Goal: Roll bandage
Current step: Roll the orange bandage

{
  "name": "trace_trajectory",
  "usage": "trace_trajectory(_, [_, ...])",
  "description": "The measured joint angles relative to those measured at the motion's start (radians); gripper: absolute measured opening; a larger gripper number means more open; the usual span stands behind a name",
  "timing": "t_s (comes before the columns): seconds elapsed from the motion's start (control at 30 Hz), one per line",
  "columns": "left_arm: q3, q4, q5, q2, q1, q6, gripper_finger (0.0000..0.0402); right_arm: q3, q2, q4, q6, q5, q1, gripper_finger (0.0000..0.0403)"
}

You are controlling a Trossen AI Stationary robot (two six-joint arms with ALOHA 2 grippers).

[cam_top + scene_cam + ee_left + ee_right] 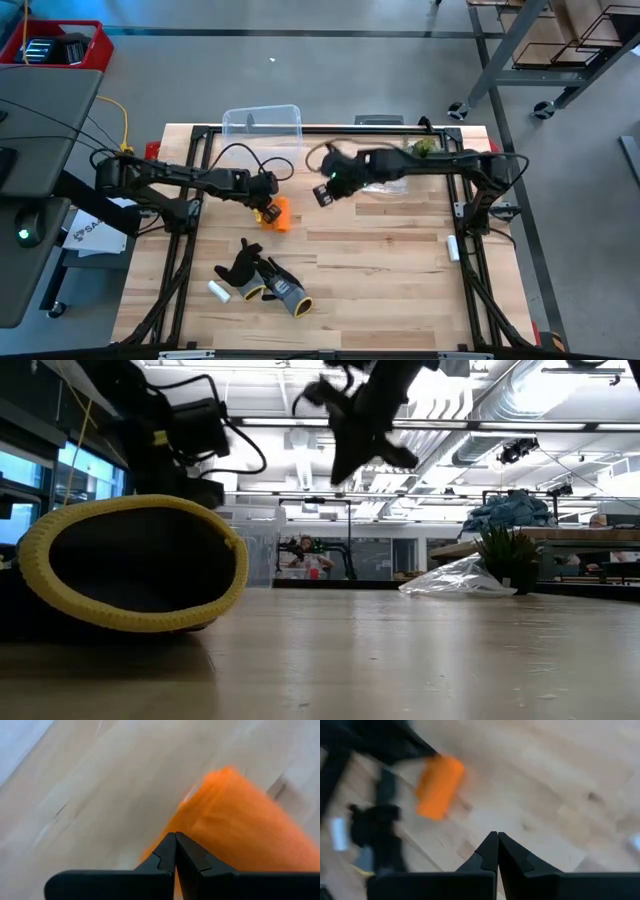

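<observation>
rolling looks nearly done: bandage [279, 213] lies stubby on counter [380, 260], left gripper [266, 209] closed beside it, holding nothing; right gripper [322, 195] closed, raised nearby. next, check the tail.

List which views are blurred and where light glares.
Left wrist view: the bright orange fabric bandage is smeared and soft. Right wrist view: everything beyond the fingers is blurred. Low view: the yellow-cuffed black glove looms close, ceiling lights glare. High view: sharp, evenly lit.

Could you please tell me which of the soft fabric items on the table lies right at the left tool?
The orange bandage, right at the shut left tool; the black-grey-yellow gloves lie apart, nearer the front edge.
</observation>
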Motion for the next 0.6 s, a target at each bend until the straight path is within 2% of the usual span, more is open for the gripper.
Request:
trace_trajectory(0.1, [-0.005, -0.115, -0.038, -0.057, -0.021, -0.027, 0.0, -0.061, 0.033, 0.084, 0.049, -0.057, 0.016, 0.0])
trace_trajectory(0.17, [-0.038, -0.128, -0.062, -0.104, -0.042, -0.064, 0.0, -0.105, 0.054, 0.183, 0.081, -0.11, 0.028, 0.0])
trace_trajectory(0.27, [-0.102, -0.102, -0.058, -0.171, -0.076, -0.128, 0.0, -0.154, 0.091, 0.321, 0.145, -0.128, 0.038, 0.0])
trace_trajectory(0.4, [-0.189, -0.029, -0.035, -0.238, -0.111, -0.227, 0.0, -0.164, 0.14, 0.412, 0.204, -0.135, 0.044, 0.0])
trace_trajectory(0.6, [-0.268, -0.001, -0.011, -0.261, -0.141, -0.332, 0.0, -0.164, 0.231, 0.583, 0.28, -0.201, 0.049, 0.0])
